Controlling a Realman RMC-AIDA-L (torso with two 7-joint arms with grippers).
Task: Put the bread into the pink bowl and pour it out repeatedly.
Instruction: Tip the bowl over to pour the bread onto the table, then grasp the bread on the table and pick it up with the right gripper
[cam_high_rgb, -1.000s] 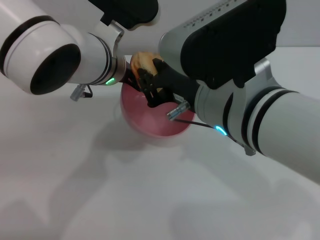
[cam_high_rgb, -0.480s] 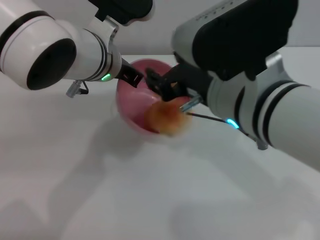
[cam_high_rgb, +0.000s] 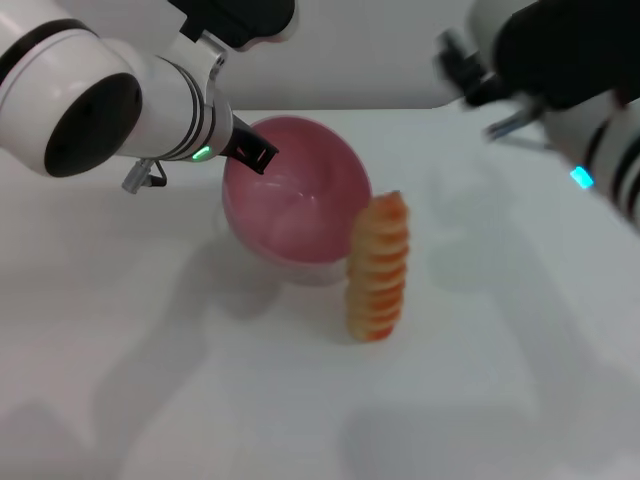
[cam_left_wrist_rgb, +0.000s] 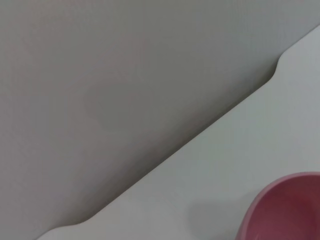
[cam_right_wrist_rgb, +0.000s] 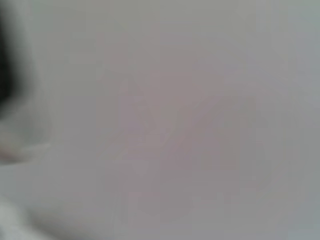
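Right tool (cam_high_rgb: 462, 62) blurred, edge-cropped.

Bright, even light from above. Soft grey shadows on the white table (cam_high_rgb: 200, 400), darkest beside the pink bowl (cam_high_rgb: 295, 215). Small shine inside the bowl. Blurred right arm (cam_high_rgb: 560, 80) at the head view's top corner. Blurred bread (cam_high_rgb: 378, 268). Right wrist view all fuzzy and grey. Left wrist view clear but dull.

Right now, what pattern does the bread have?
Orange and cream stripes across the bread, clearest in the head view.
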